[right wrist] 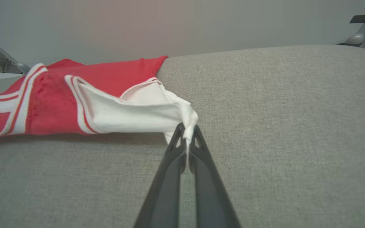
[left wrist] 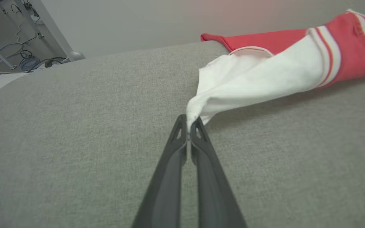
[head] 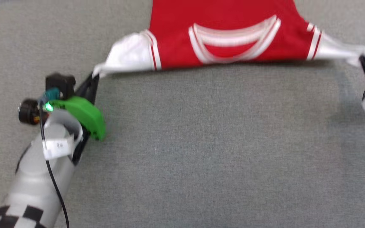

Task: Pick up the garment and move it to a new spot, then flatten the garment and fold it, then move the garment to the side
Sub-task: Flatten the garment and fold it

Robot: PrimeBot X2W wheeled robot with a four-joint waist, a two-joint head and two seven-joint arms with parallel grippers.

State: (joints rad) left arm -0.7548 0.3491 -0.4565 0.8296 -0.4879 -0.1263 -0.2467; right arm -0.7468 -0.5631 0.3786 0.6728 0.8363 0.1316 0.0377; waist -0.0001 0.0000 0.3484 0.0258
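Note:
The red garment hangs stretched between my two grippers at the top of the head view, its striped neckline facing me and its near edge lifted off the grey surface. My left gripper is shut on the tip of the white left sleeve. In the left wrist view the left gripper pinches that sleeve. At the right edge my right gripper is shut on the other white sleeve. The right wrist view has the right gripper clamped on its sleeve. No lettering shows.
A grey fabric surface spreads under and in front of the garment. Past its far left edge, in the left wrist view, stand white table legs and loose cables on the floor. A pale wall rises behind the surface.

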